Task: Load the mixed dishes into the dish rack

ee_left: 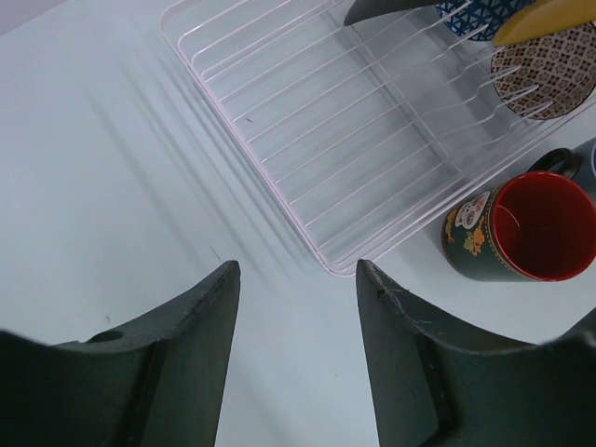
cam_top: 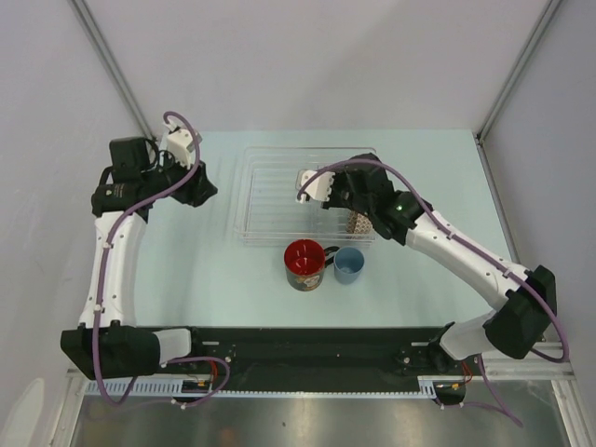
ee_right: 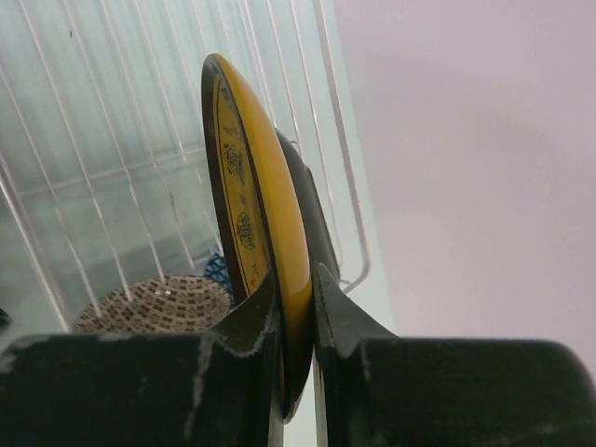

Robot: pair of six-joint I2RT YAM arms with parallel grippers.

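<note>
In the top view the rack [cam_top: 270, 200] is seen in the middle of the counter [cam_top: 186, 279], and the task is judged partly done. The mug [cam_top: 304, 264] and the cup [cam_top: 348, 265] are found upright on the counter, just beside each other and close to the rack's near edge, while a brown-patterned dish [cam_top: 357, 223] is glimpsed inside the rack under the right arm [cam_top: 447, 244]. The left arm [cam_top: 116, 251] is held over the counter to the left of the rack. In the left wrist view the left hand [ee_left: 298, 279] is shown with its fingers spread and nothing between them, above the counter near a rack corner. Most of the rack's slots are seen unfilled, the brown-patterned dish is lodged at the far end, a blue-and-white bowl [ee_left: 475, 14] is partly seen beside it, and the mug is shown to hold nothing. In the right wrist view the right hand [ee_right: 296, 289] is seen clamped on the rim of the saucer [ee_right: 244, 186], which is held on edge above the rack and is not yet set in a slot. The saucer, mug and cup are therefore judged to remain to be loaded; the black plate is partly seen in the rack, behind the saucer.
</note>
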